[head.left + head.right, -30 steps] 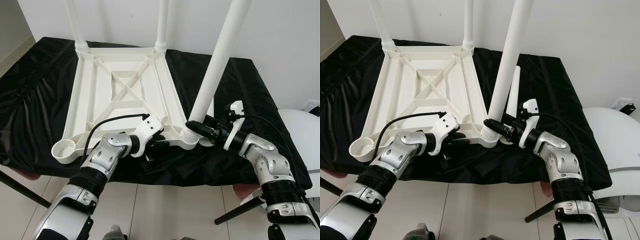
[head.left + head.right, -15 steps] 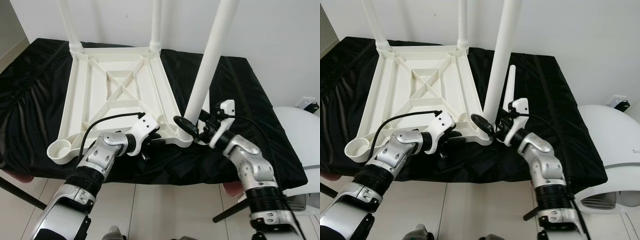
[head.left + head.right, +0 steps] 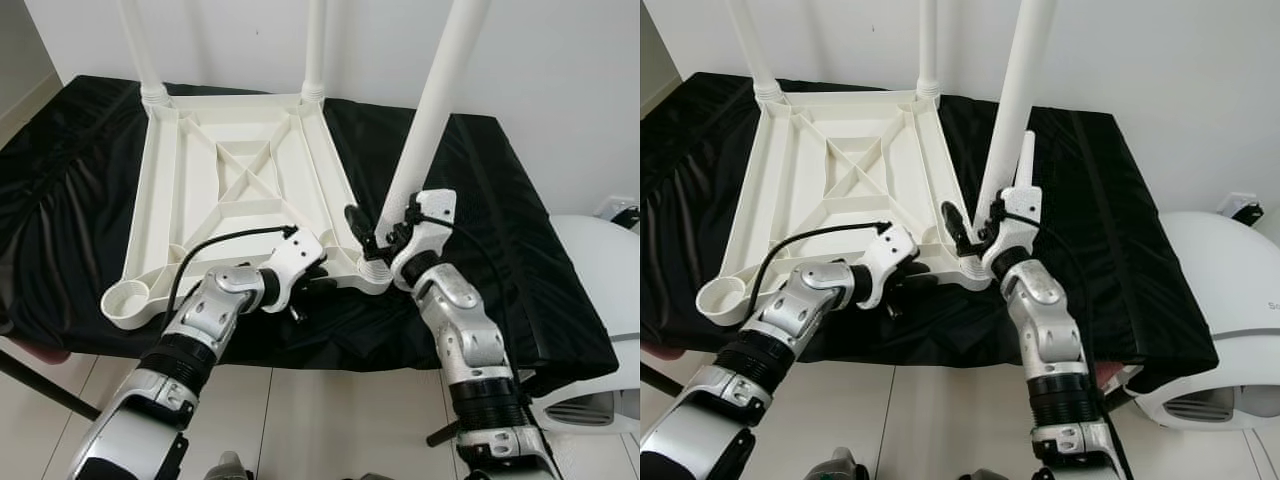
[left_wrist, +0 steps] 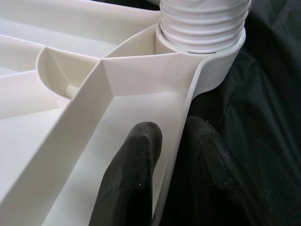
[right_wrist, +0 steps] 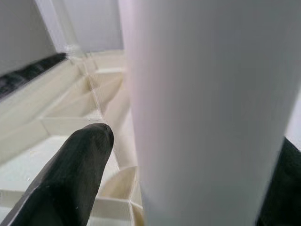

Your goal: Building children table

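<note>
White plastic tabletop (image 3: 240, 190) upside down on black-draped worktop (image 3: 500, 200), ribbed underside up. Left wrist view shows leg's threaded collar (image 4: 202, 23) seated in corner socket. Near-right leg (image 3: 435, 110) stands upright, long axis vertical. Left gripper (image 4: 171, 155) fingers pinch tabletop rim, forearm low, reaching inward. Right gripper (image 3: 378, 232) fingers straddle leg base; contact unclear. Right forearm angled upward.
</note>
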Motion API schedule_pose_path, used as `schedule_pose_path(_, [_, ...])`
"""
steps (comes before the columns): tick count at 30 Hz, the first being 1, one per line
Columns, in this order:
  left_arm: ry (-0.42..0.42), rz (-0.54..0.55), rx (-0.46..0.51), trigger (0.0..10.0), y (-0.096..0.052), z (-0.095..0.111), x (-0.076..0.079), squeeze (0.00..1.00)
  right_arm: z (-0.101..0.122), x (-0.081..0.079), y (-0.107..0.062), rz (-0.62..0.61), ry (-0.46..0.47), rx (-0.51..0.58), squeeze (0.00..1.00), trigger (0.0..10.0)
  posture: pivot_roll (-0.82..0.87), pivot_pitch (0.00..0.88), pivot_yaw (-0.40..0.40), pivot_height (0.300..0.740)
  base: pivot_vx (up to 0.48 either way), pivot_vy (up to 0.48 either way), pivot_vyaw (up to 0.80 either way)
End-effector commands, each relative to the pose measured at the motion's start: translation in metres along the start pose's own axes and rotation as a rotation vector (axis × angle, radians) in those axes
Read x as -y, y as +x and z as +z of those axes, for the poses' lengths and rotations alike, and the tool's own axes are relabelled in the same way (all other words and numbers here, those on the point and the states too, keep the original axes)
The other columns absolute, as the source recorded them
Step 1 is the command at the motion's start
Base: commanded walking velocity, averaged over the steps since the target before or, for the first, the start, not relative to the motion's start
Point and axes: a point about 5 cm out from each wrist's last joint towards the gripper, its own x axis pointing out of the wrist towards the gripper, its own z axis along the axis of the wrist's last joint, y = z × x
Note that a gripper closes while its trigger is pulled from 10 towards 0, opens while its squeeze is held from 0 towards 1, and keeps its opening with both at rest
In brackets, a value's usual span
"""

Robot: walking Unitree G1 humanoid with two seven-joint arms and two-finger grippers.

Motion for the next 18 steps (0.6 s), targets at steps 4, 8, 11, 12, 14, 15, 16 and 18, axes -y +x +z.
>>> schedule_pose_path(4, [0.032,0.002,0.028,10.0,0.002,0.009,0.002,0.00,-0.012,-0.003,-0.008,-0.171,-0.053,-0.044,0.00,10.0,0.02,0.000,-0.058,0.740,0.000,0.000,0.00])
schedule_pose_path(8, [0.031,-0.001,0.028,10.0,0.002,0.009,0.003,0.00,-0.015,-0.003,-0.011,-0.234,-0.059,-0.055,0.00,10.0,0.02,0.000,-0.058,0.740,0.000,0.000,0.00])
schedule_pose_path(11, [0.032,-0.003,0.027,10.0,0.003,0.008,0.004,0.00,-0.014,-0.002,-0.014,-0.273,-0.053,-0.052,0.00,10.0,0.02,0.000,-0.057,0.740,0.000,0.000,0.00])
schedule_pose_path(12, [0.032,-0.004,0.026,10.0,0.003,0.008,0.004,0.00,-0.014,-0.002,-0.015,-0.279,-0.050,-0.049,0.00,10.0,0.02,0.000,-0.058,0.740,0.000,0.000,0.00])
schedule_pose_path(14, [0.032,-0.005,0.026,10.0,0.003,0.008,0.004,0.00,-0.014,-0.003,-0.015,-0.282,-0.050,-0.047,0.00,10.0,0.02,0.000,-0.058,0.740,0.000,0.000,0.00])
schedule_pose_path(15, [0.033,-0.007,0.026,10.0,0.003,0.008,0.004,0.00,-0.014,-0.005,-0.016,-0.287,-0.050,-0.044,0.00,10.0,0.02,0.000,-0.057,0.740,0.000,0.000,0.00])
schedule_pose_path(16, [0.033,-0.007,0.026,10.0,0.003,0.008,0.004,0.00,-0.014,-0.005,-0.016,-0.287,-0.050,-0.044,0.00,10.0,0.02,0.000,-0.057,0.740,0.000,0.000,0.00])
schedule_pose_path(18, [0.035,-0.008,0.025,10.0,0.003,0.008,0.004,0.00,-0.013,-0.009,-0.017,-0.283,-0.041,-0.032,0.00,10.0,0.02,0.000,-0.056,0.740,0.000,0.000,0.00])
